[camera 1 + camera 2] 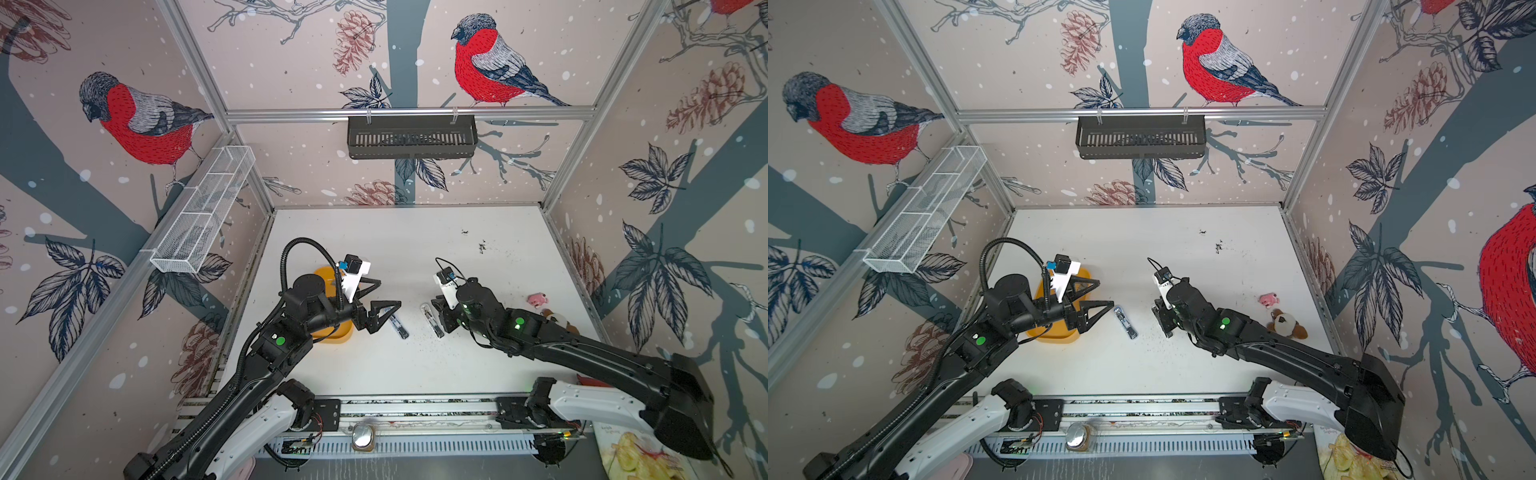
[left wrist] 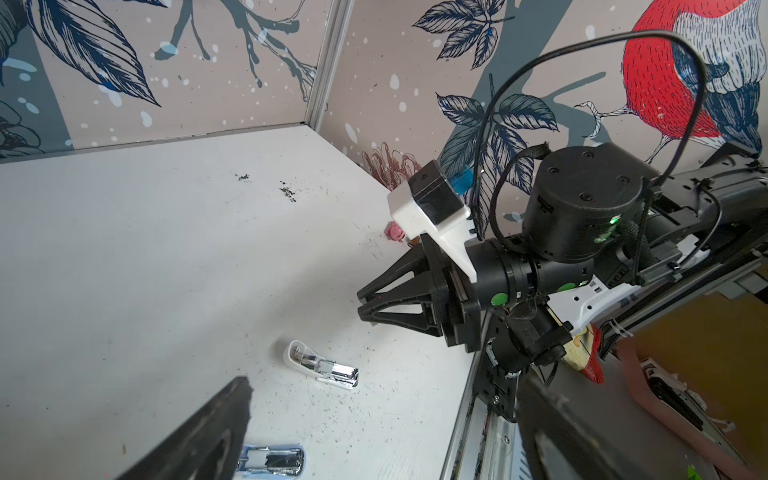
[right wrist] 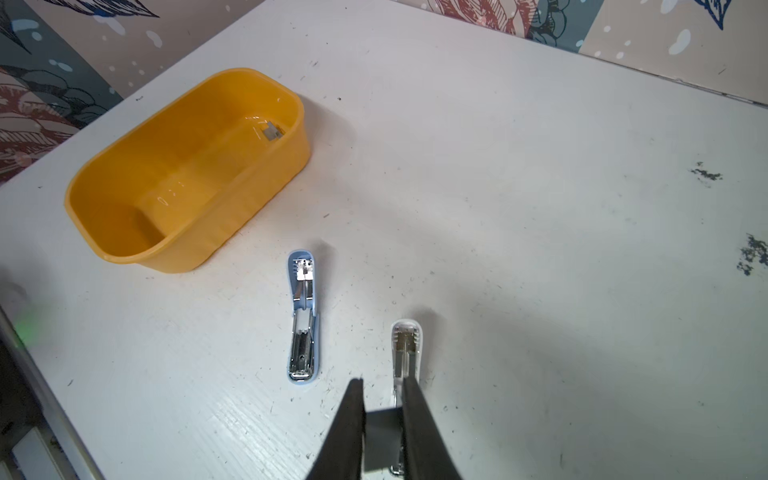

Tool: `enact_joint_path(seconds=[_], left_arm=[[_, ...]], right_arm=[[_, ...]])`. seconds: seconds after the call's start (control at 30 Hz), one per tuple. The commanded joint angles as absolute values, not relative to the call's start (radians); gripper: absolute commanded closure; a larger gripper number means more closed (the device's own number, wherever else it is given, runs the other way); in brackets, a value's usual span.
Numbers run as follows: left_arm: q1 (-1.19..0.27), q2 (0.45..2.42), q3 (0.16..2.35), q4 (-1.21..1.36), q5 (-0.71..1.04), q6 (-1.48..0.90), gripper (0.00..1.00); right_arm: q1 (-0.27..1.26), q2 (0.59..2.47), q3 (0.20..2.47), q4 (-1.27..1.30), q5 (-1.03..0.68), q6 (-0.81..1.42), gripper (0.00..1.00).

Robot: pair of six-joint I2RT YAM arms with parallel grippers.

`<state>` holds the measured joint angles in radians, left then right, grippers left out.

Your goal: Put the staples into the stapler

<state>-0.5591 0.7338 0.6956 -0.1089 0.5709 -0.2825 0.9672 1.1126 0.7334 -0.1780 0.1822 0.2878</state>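
Two staplers lie opened flat mid-table: a blue stapler (image 1: pixel 399 326) (image 1: pixel 1125 322) (image 3: pixel 303 320) (image 2: pixel 272 459) and a white stapler (image 1: pixel 430 322) (image 3: pixel 407 349) (image 2: pixel 322 365). My right gripper (image 3: pixel 383 384) (image 1: pixel 440 316) (image 1: pixel 1160 318) hangs over the white stapler's near end, shut on a grey strip of staples (image 3: pixel 384 440). Another strip of staples (image 3: pixel 272 131) lies in the yellow tray (image 3: pixel 266 195) (image 1: pixel 332 336). My left gripper (image 1: pixel 388 295) (image 1: pixel 1105 293) (image 2: pixel 382 390) is open and empty, between the tray and the blue stapler.
A pink toy (image 1: pixel 537 299) and a plush toy (image 1: pixel 1287 324) lie at the right side. Dark specks (image 1: pixel 482 247) dot the table. A black basket (image 1: pixel 411 137) hangs on the back wall, a white wire basket (image 1: pixel 203 208) on the left wall.
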Motion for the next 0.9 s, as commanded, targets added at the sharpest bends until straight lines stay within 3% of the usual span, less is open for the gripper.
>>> enact_joint_path(seconds=[0.0, 0.87], left_arm=[[-0.558, 0.727, 0.687, -0.109, 0.553, -0.248, 0.01], [-0.558, 0.683, 0.696, -0.172, 0.551, -0.174, 0.01]], right_arm=[[0.971, 1.134, 0.722, -0.161, 0.210, 0.296, 0.82], [1.008, 1.290, 0.604, -0.073, 0.250, 0.347, 0.82]])
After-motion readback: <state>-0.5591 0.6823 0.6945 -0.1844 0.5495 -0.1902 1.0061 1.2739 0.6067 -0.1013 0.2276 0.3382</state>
